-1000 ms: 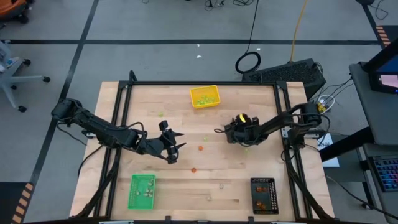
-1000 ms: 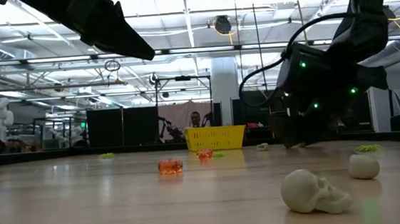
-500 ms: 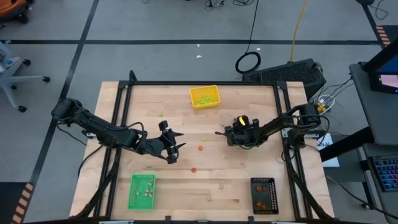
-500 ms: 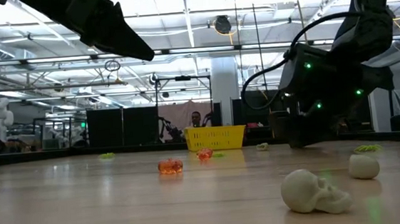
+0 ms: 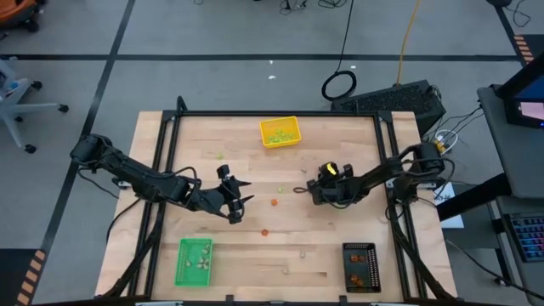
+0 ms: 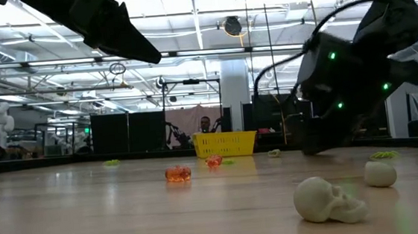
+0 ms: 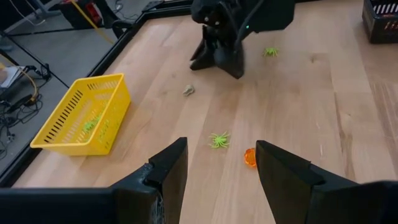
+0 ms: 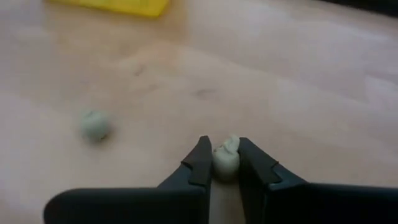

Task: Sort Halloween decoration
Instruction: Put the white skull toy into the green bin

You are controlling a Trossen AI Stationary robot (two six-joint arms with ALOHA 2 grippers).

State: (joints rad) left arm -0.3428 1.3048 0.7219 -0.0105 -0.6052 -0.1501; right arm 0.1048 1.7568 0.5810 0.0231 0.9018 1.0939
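I am keeping the left gripper [image 5: 240,201] hovering with its fingers spread over the table's [image 5: 357,157] middle, waiting near the orange piece [image 5: 274,202]. Further right, I am pinching a pale skull piece [image 8: 226,160] between the right gripper's [image 8: 221,163] fingers, probably bound for the green tray [image 5: 194,261] holding similar pale pieces.

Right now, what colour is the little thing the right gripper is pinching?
Pale beige-grey piece; the right wrist view shows it best.

The right hand [image 8: 226,163] pinches a pale skull piece [image 8: 226,159] low in the frame. Another pale piece [image 8: 95,126] lies at left on the counter [image 8: 298,93]. A yellow tray [image 8: 118,5] edges the top.
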